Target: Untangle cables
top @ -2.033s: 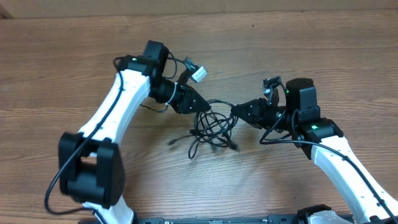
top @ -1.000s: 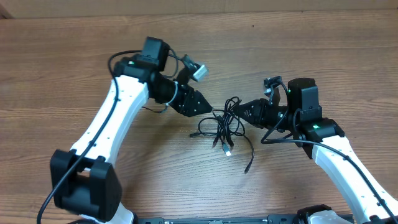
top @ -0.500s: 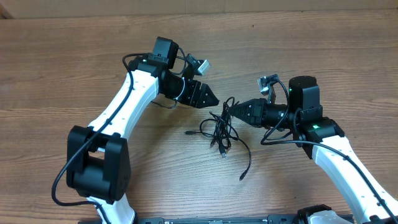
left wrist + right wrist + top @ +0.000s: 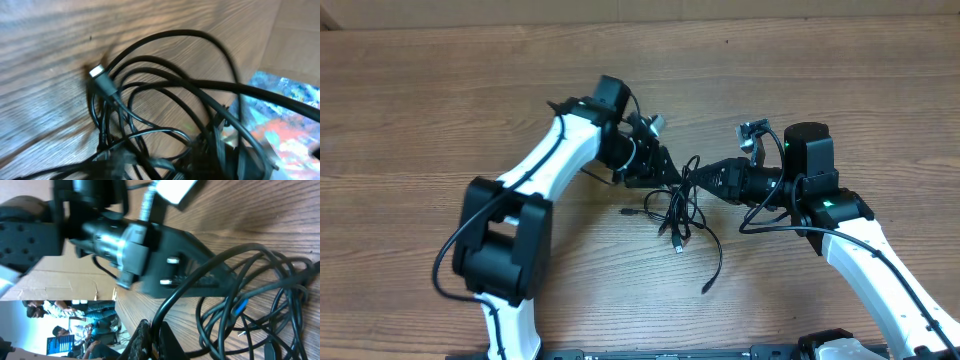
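Note:
The cables point(image 4: 682, 208) are several thin black cords looped in a tangle hanging above the wooden table between my arms. They also show in the left wrist view point(image 4: 165, 100) and the right wrist view point(image 4: 260, 295). My right gripper point(image 4: 703, 178) is shut on one cable at the tangle's upper right, pinched between its fingers point(image 4: 154, 337). My left gripper point(image 4: 672, 178) points into the tangle's upper left. Its jaws are still partly open, and its tip is buried among the loops. A silver-tipped plug point(image 4: 97, 71) hangs above the wood. Loose ends point(image 4: 705, 288) trail toward the front.
A white camera sits on the left wrist. A cardboard wall point(image 4: 640, 10) runs along the table's far edge. The left arm point(image 4: 545, 170) reaches in from the left front, the right arm point(image 4: 860, 250) from the right front.
My left gripper has moved down and to the right, from apart from the tangle into its upper left edge. The right gripper keeps its hold. The cables have barely shifted.

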